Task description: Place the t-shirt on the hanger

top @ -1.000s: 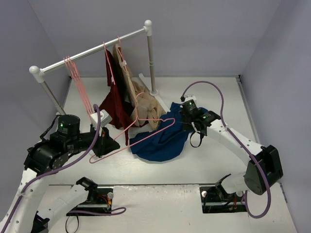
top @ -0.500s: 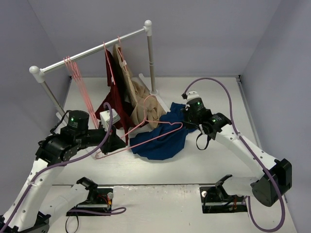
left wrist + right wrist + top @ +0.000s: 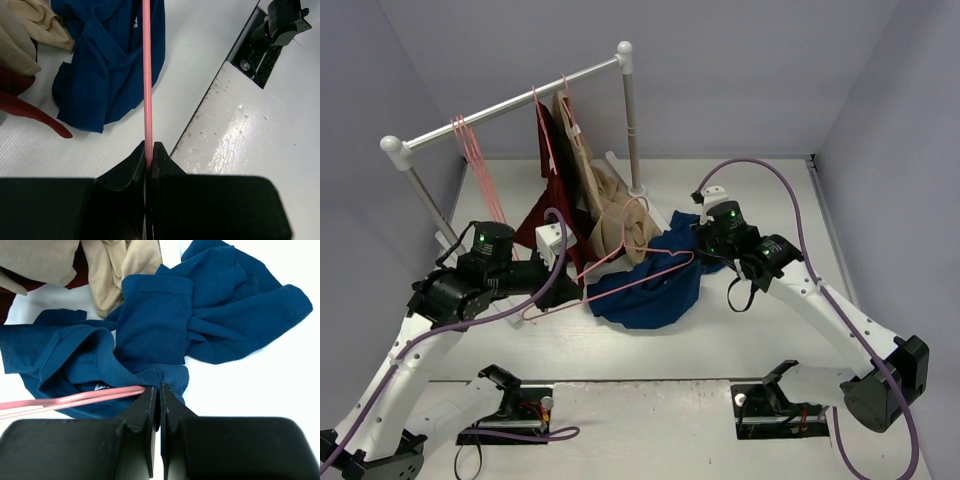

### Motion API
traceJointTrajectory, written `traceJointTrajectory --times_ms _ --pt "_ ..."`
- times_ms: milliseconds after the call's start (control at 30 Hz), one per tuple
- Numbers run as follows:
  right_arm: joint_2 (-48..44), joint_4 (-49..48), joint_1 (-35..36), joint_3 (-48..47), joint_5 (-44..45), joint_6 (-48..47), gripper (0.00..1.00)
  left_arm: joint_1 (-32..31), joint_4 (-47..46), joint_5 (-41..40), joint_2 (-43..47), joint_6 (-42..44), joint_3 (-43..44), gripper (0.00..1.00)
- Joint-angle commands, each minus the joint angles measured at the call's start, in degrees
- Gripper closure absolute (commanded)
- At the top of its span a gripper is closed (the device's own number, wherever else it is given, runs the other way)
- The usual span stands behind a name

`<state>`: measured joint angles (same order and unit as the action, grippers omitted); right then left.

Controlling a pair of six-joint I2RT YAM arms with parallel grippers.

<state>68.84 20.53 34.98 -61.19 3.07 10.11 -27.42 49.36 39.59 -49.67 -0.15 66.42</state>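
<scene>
Left wrist view: clamped on the pink wire hanger [image 3: 146, 75] with the left gripper [image 3: 149, 150]. Pinched shut on the navy t-shirt [image 3: 155, 325] collar with the right gripper [image 3: 160, 389], hanger tip alongside, cloth crumpled on the table [image 3: 250, 390].

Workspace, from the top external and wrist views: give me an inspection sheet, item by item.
Surface: white table, cloth heaped mid-table.
Job's things: t-shirt crumpled on the table; hanger held across it, one end at its collar.
Clutter: dark red garment and tan garment hang from the rail and trail onto the table; spare hangers on the rail.
Grippers: left gripper shut on the hanger's wire; right gripper shut on the t-shirt's collar.
Cables: one purple cable arches behind the right gripper; a second cable loops by the left gripper.
Surroundings: plain walls; two dark recesses with hardware and wires at the table's front edge.
</scene>
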Motion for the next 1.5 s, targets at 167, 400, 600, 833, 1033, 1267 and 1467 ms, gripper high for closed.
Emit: traceJointTrajectory --times_ms 167,400,600,833,1033,1267,1467 --pt "-3.0 -1.8 1.0 -3.7 -2.2 -2.5 1.0 -2.9 -10.2 3.9 -0.5 2.4 -1.1 1.0" --pt "-4.3 -1.8 1.4 -6.7 -4.5 -5.6 1.0 -4.7 -19.8 7.2 -2.1 0.4 -1.9 1.0" --pt "-6.0 -1.7 1.5 -8.2 -6.8 -8.5 1.0 -4.7 -22.4 10.3 -4.0 -1.3 -1.2 1.0" --pt "-7.6 -1.7 1.5 -12.0 -9.4 -12.3 0.98 -4.8 -29.6 13.2 -5.4 -5.3 -1.0 1.0" --pt "-6.3 -1.7 1.5 -17.6 -11.2 -13.5 0.97 -4.8 -42.2 12.5 -6.8 -12.6 -1.6 1.0" --pt "-5.2 -1.7 1.5 -23.6 -13.5 -12.4 0.96 -8.7 -53.1 8.0 -11.0 -15.6 -0.7 1.0" --pt "-5.4 -1.7 1.6 -25.0 -14.2 -11.4 0.95 -13.4 -61.4 2.4 -14.0 -16.5 -0.9 1.0"
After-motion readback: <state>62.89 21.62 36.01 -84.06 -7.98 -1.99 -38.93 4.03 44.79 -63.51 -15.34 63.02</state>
